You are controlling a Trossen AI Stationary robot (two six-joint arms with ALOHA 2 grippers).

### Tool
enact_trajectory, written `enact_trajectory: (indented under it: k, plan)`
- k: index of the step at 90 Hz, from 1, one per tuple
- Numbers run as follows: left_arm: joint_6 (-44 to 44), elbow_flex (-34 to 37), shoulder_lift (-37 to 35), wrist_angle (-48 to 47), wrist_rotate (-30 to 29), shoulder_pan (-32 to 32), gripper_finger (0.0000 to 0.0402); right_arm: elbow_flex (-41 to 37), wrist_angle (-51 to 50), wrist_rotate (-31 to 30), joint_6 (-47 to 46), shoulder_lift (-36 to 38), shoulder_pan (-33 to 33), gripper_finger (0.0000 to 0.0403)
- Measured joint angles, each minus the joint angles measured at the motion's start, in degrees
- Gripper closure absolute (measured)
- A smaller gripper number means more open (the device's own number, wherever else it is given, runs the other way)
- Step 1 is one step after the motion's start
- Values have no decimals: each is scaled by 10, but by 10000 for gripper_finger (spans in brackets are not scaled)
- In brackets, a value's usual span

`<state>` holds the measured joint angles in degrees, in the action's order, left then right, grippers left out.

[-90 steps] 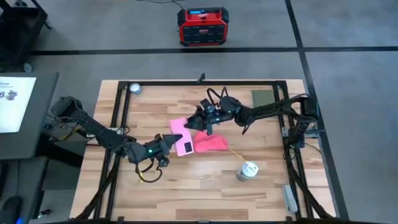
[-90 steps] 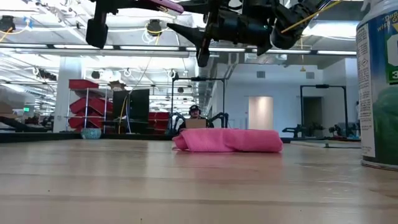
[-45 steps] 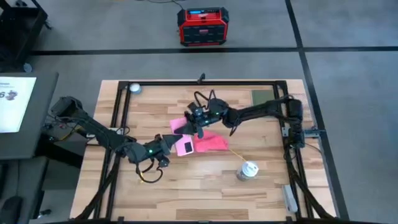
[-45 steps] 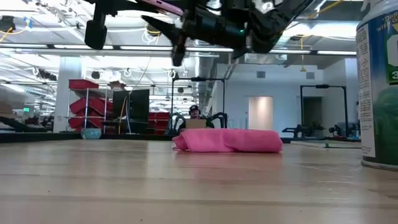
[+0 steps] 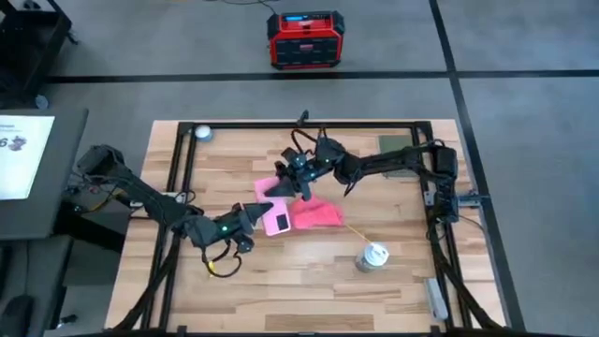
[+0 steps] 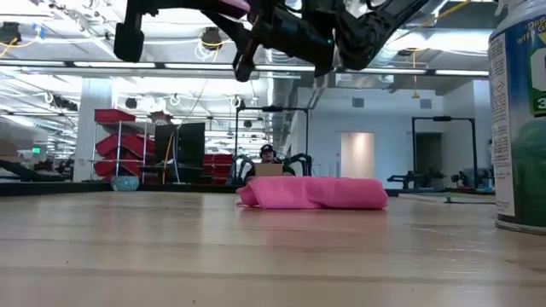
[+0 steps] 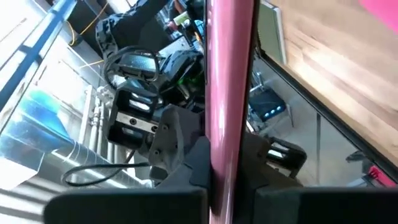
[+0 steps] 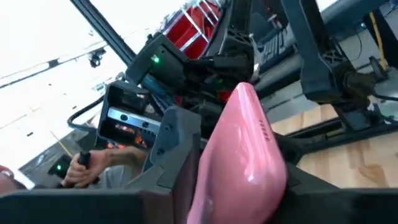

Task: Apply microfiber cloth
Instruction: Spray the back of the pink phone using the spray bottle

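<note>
The pale-pink phone point(image 5: 271, 194) is held in the air over the table's middle, above and left of the microfiber cloth point(image 5: 316, 214). The cloth is a reddish-pink bundle lying flat on the wood point(image 6: 311, 192), and no gripper touches it. My left gripper point(image 5: 258, 216) comes from the near left and is shut on the phone's near end. My right gripper point(image 5: 288, 184) comes from the far right and is closed around the phone's far end. In the low view the phone point(image 6: 235, 7) shows as a pink strip at the top. My left gripper pinches the phone across its thickness between its two fingers; the pink edge point(image 7: 225, 149) runs straight out from between them. It comes nearly level from the near left. The phone is clear of the table. My right gripper has the phone's rounded far corner point(image 8: 242, 137) between its two fingers point(image 8: 177, 146), coming from the far right, slanting down. The contact faces themselves are hidden by the phone.
A spray can point(image 5: 372, 256) stands near the right front, tall at the right edge of the low view point(image 6: 519, 111). A thin yellow straw sticks out from its nozzle. An olive pad point(image 5: 395, 148) lies at the far right, and a small bowl point(image 5: 203, 132) at the far left corner.
My right gripper has moved toward the table's left, away from above the cloth, and has reached the phone's far end. The left gripper and the phone have stayed about where they were. The cloth has not moved.
</note>
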<state>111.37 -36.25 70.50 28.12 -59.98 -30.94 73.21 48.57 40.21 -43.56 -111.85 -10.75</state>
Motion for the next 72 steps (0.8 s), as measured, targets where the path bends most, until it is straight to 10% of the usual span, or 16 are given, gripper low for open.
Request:
enact_trajectory:
  k: [72]
  plan:
    - [-3,1,0,-4,-16,-2,400,0,-37,126,-1,1,-38,306]
